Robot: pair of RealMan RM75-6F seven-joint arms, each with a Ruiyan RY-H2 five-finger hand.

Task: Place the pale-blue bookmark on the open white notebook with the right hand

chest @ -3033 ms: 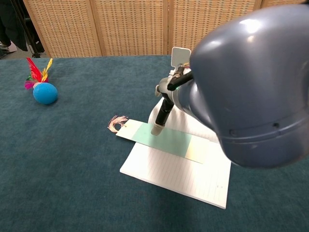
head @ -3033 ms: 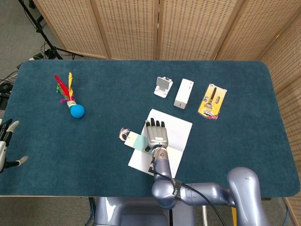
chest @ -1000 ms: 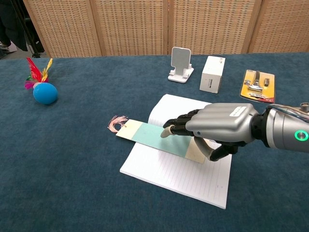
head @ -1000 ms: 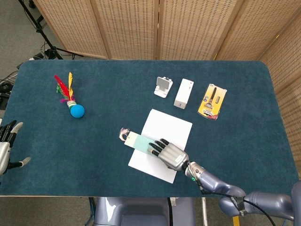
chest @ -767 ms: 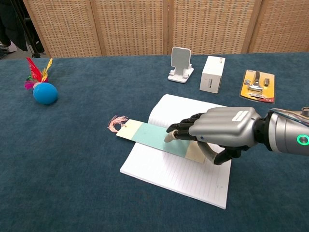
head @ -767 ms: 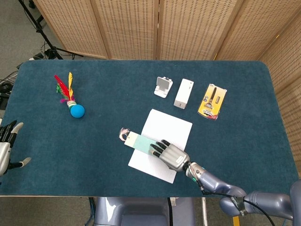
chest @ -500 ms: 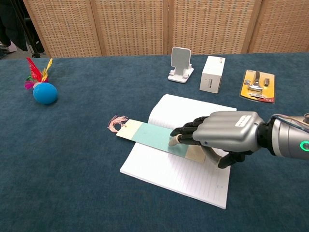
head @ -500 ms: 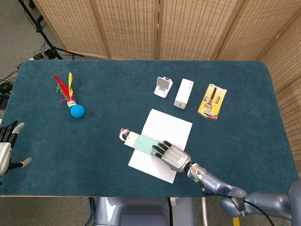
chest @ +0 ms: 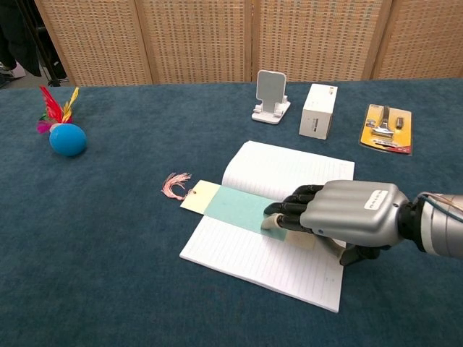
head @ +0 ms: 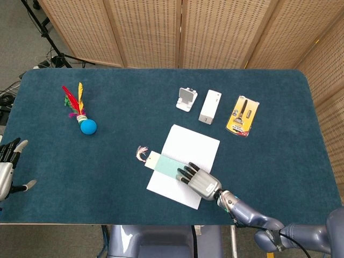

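Observation:
The pale-blue bookmark (head: 166,165) (chest: 233,206), cream at its ends and with a pink tassel (chest: 173,186), lies slantwise across the left part of the open white notebook (head: 194,144) (chest: 289,170). Its tassel end hangs off the page onto the blue cloth. My right hand (head: 199,181) (chest: 349,217) lies flat over the bookmark's right end, fingertips (chest: 278,215) pressing on it, with nothing gripped. My left hand (head: 5,166) hovers over the table's left edge with its fingers spread, seen only in the head view.
A blue feathered shuttlecock (head: 81,116) (chest: 64,134) lies at the far left. Behind the notebook stand a white phone stand (head: 186,99) (chest: 270,95), a white box (head: 210,106) (chest: 318,110) and a yellow blister pack (head: 243,116) (chest: 386,129). Wicker screens close off the back.
My right hand has drawn back to the right along the bookmark. The bookmark has slid a little to the right with it, further onto the notebook. The left hand has stayed put.

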